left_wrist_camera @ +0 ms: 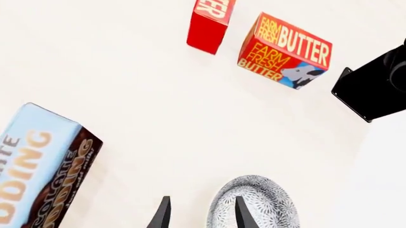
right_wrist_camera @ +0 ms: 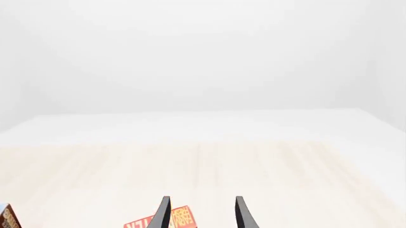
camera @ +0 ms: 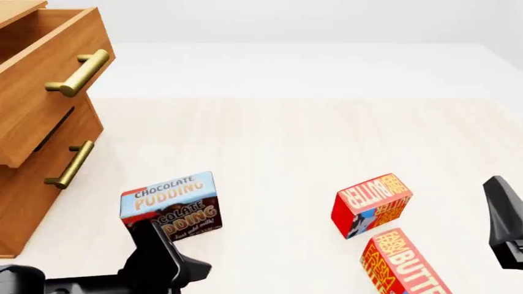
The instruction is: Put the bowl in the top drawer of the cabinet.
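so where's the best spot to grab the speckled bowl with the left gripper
Probably its thin rim, pinched from above with one finger inside and one outside. In the left wrist view the round grey-and-white speckled bowl lies just under the left gripper, whose one finger already crosses it; the round body looks too wide to span.

Simulated tabletop (camera: 286, 141), blank white surroundings

Cabinet (camera: 37, 122) at far left, top drawer (camera: 49, 73) pulled open; pudding box (camera: 170, 205) just right of its base, two butter boxes (camera: 372, 204) (camera: 405, 263) farther right.
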